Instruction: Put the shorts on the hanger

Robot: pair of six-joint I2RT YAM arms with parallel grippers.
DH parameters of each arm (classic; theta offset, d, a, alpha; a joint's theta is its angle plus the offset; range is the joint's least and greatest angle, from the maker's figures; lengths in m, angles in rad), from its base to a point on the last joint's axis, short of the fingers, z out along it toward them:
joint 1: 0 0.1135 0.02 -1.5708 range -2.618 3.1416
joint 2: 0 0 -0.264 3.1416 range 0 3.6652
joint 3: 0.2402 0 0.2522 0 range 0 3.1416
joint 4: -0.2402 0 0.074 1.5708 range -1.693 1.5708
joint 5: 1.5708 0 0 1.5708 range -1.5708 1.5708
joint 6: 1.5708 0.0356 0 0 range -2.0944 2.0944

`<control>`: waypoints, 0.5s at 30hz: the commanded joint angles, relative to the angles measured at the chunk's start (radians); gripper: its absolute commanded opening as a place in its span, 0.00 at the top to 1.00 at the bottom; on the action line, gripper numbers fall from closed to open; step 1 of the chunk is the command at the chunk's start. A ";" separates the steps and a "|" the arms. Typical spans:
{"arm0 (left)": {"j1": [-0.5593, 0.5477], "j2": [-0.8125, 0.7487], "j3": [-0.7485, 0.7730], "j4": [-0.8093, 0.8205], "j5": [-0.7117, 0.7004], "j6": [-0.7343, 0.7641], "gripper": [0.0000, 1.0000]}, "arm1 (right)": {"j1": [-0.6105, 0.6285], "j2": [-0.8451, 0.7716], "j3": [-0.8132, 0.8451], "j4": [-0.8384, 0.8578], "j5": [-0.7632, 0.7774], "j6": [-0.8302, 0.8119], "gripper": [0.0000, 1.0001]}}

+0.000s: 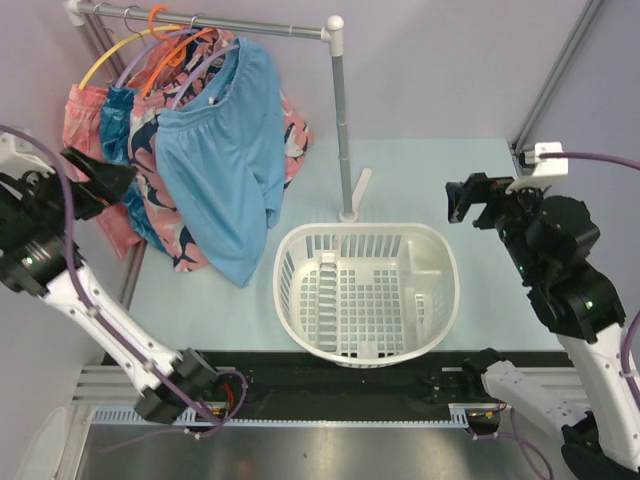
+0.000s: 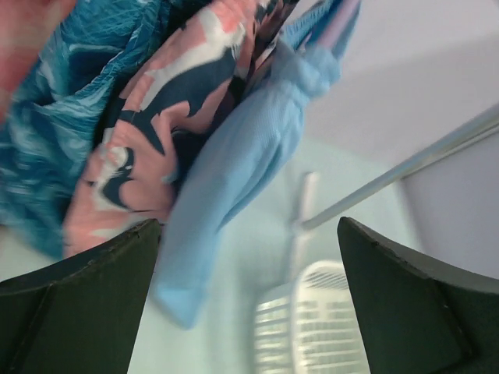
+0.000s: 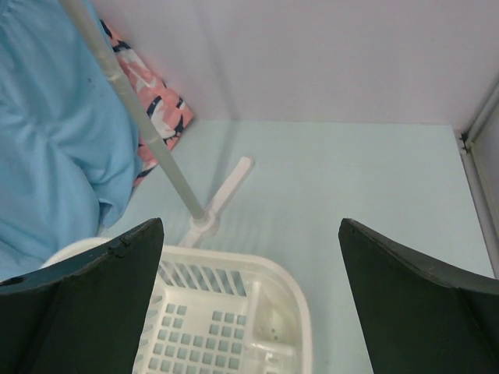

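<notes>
Shorts (image 1: 225,150) in plain light blue hang at the upper left of the top view, draped from the hanger (image 1: 200,68), whose thin lavender arm shows above the waistband and runs up toward the rail (image 1: 250,27). The rail carries their weight, so you need no grip on them, and the task looks done. They sit at the front of the row, overlapping the pink patterned shorts (image 1: 85,120) and the teal shorts (image 1: 118,115) behind. Your left gripper (image 1: 118,185) sits at the left edge, just beside the hanging garments, its fingers (image 2: 86,304) spread fully wide and holding nothing. Your right gripper (image 1: 458,203) hovers at the right, well apart from the clothes and above the table (image 1: 420,170), fingers (image 3: 78,296) equally wide and empty. The white basket (image 1: 300,245) sits at lower centre. No brand, label or readable writing shows anywhere.
</notes>
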 commanded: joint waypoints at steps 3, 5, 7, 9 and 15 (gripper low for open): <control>-0.189 -0.252 0.016 -0.310 -0.273 0.622 0.00 | -0.063 -0.095 -0.068 -0.124 -0.065 -0.005 0.00; -0.298 -0.246 -0.019 -0.353 -0.367 0.628 0.00 | -0.083 -0.118 -0.086 -0.141 -0.086 0.010 0.00; -0.468 -0.226 -0.033 -0.370 -0.461 0.613 0.00 | -0.097 -0.126 -0.109 -0.150 -0.129 0.012 0.00; -0.639 -0.217 -0.061 -0.326 -0.508 0.555 0.00 | -0.107 -0.132 -0.117 -0.167 -0.152 0.015 0.00; -1.131 -0.114 -0.084 -0.237 -0.812 0.493 0.00 | -0.133 -0.141 -0.158 -0.176 -0.208 0.001 0.00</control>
